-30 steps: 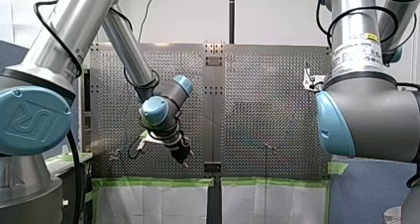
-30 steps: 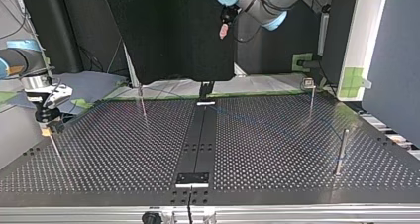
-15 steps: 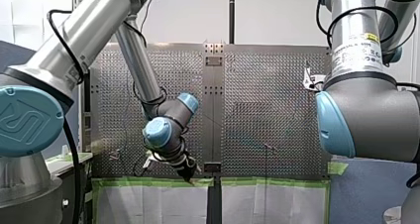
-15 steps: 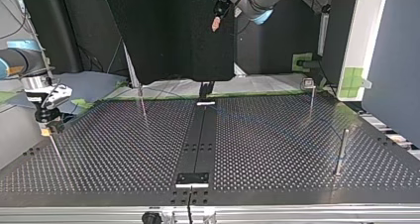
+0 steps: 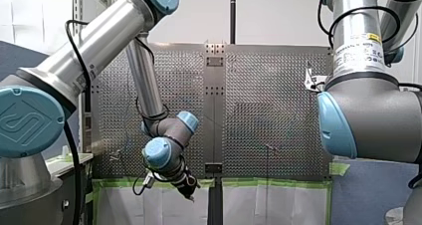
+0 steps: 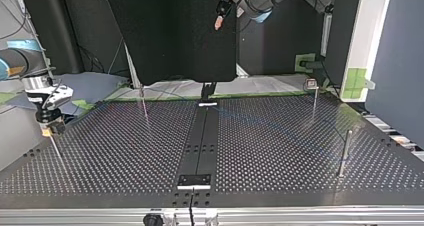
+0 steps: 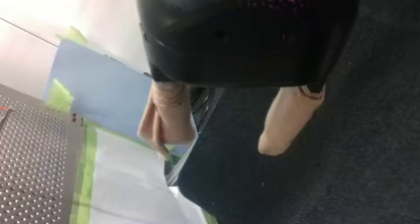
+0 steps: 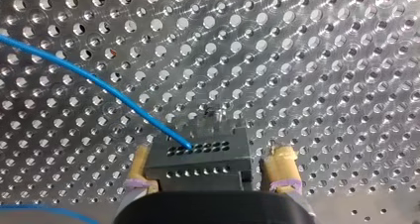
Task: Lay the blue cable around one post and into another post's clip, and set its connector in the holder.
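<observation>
My right end effector [image 8: 211,149] pinches a black rectangular connector block with rows of small holes [image 8: 198,159] between its yellow pads [image 8: 281,164], just above the perforated metal desk [image 8: 307,60]. A thin blue cable [image 8: 94,79] plugs into the block's top face and runs off over the holes ahead. Another stretch of it passes beside the end effector. In the top view this end effector [image 6: 49,128] sits low at the desk's left edge, by a slim metal post [image 6: 56,148].

My left end effector [image 7: 218,145] is spread, beige pads [image 7: 168,117] apart, nothing between them. It hangs high, off the desk, in front of a black panel [image 6: 170,36]. Other posts [image 6: 342,153] stand at the top view's right.
</observation>
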`<control>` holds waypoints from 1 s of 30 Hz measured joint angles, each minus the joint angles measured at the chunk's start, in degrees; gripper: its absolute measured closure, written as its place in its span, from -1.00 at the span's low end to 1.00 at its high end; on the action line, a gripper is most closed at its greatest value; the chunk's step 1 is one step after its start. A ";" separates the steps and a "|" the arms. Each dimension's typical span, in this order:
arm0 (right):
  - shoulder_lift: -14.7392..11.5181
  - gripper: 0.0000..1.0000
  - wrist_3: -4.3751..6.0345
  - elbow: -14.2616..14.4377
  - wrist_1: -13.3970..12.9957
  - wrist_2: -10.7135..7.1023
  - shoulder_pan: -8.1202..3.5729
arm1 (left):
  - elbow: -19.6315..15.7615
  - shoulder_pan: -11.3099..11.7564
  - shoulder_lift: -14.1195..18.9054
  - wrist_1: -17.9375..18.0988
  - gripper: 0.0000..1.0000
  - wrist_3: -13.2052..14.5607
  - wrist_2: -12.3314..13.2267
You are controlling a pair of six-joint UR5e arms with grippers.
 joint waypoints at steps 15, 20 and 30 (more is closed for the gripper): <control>0.14 -0.95 -0.21 0.04 -0.10 0.01 0.06 | -0.02 -0.08 -0.70 9.15 -0.96 0.04 -0.06; 0.17 -0.95 -0.47 0.04 -0.36 -0.11 0.12 | -0.03 -0.14 -0.70 11.93 -0.96 0.02 -0.08; 0.17 -0.95 -1.28 0.04 -0.20 -0.25 0.25 | -0.04 -0.17 -0.71 17.91 -0.96 0.02 -0.09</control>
